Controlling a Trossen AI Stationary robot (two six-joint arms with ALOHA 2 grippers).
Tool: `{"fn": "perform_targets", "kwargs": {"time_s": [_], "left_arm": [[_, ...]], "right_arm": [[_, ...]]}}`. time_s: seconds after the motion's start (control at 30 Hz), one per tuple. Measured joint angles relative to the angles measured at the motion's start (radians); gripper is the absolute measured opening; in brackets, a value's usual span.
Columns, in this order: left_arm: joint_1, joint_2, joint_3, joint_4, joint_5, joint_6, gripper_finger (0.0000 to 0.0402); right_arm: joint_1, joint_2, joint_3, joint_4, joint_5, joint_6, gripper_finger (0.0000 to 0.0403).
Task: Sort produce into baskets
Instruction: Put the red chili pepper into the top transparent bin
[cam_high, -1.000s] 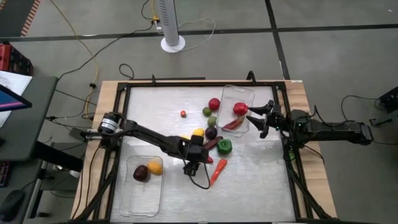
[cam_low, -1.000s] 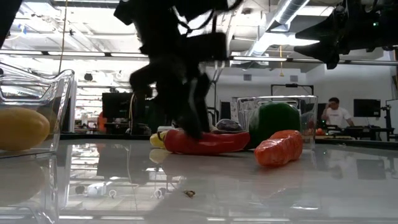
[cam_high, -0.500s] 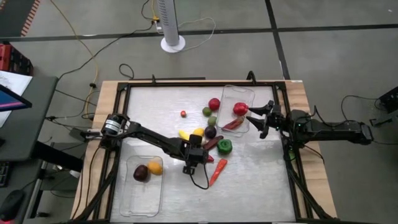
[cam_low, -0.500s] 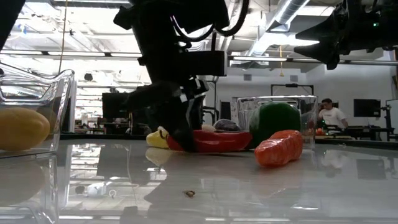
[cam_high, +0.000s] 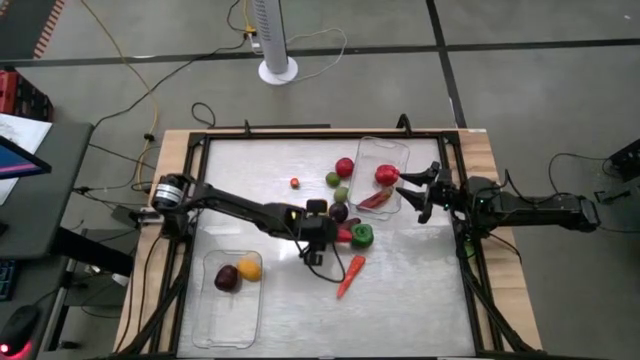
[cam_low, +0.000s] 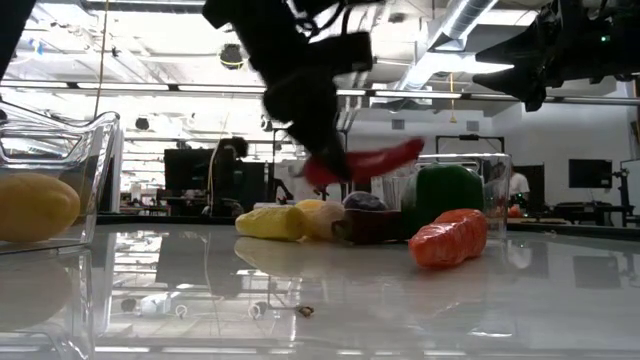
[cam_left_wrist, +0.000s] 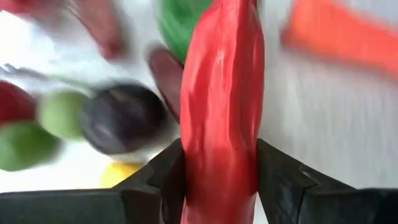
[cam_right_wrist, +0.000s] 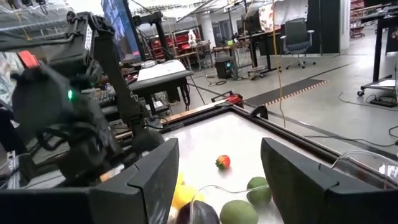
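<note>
Low view only: left gripper (cam_low: 330, 165) clamps long red pepper (cam_low: 365, 163) airborne, tilted; right gripper (cam_high: 415, 192) gapes empty beside clear plastic basket (cam_high: 383, 152).

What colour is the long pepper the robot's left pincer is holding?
Red. The long pepper, clamped in the left pincer, shows best in the left wrist view.

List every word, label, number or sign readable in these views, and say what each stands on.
None can be read.
The produce, such as the red pepper held in the left claw, and the clear baskets carry no visible labels.
The monitors in the room behind the table are too small to read.
</note>
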Motion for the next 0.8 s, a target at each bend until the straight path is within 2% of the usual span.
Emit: {"fn": "perform_targets", "kwargs": {"time_s": [0.3,0.5,0.63,0.8], "left_arm": [[0.131,0.001,0.000,0.300,-0.004,-0.021,0.0148],[0.214,-0.001,0.034,0.345,0.009,-0.048,0.0154],[0.251,0.002,0.055,0.367,0.099,-0.066,0.0185],[0.274,0.002,0.096,0.391,0.148,-0.072,0.0242]], "right_arm": [[0.001,0.000,0.000,-0.001,0.000,-0.001,0.0256],[0.000,0.000,0.000,0.012,0.000,-0.023,0.0256],[0.000,0.000,0.000,0.010,0.000,-0.023,0.0256],[0.001,0.004,0.000,0.009,0.000,-0.019,0.0256]]}}
